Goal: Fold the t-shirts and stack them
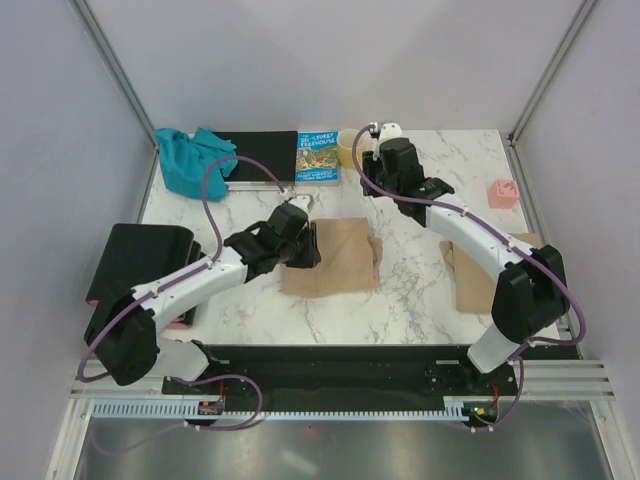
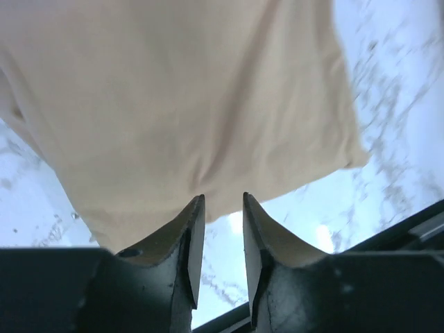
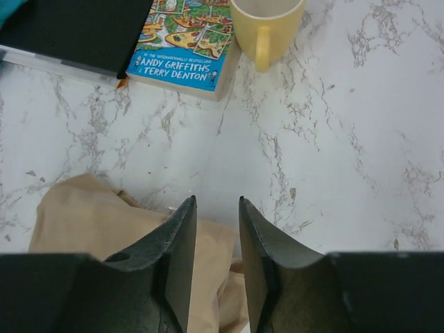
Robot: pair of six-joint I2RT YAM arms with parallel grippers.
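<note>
Yellow mug (image 1: pixel 349 148): it stands at the back of the marble table (image 1: pixel 415 300). All places below are told from this mug.
Middle tan shirt (image 1: pixel 335 262): it lies in front of the mug, closer to the arms, in the middle of the table. It is folded into a flat block.
Its long way: it runs left to right, along the front edge of the table. The right end is bunched up. I cannot tell where the neck is.
Second tan shirt (image 1: pixel 470 290): it lies to the right of the mug and closer to the arms. The right arm reaches across it.
Teal cloth (image 1: pixel 185 160): it is a crumpled heap far to the left of the mug, in the same back row.
Picture book (image 1: pixel 317 158): it lies just beside the mug, on its left.
Black board (image 1: pixel 265 155): it lies left of the mug, past the book, and touches the teal cloth.
Pink block (image 1: pixel 502 193): it sits to the right of the mug, near the table's right edge.
Black box (image 1: pixel 145 255): it sits far left of the mug, on the table, at its left edge.
Left gripper (image 2: pixel 222 198): it is partly open with nothing in it. Its tips are at the edge of the middle tan shirt.
Right gripper (image 3: pixel 216 202): it is partly open with nothing in it. It is up in the air and points toward the mug, with a corner of the middle tan shirt below it.
</note>
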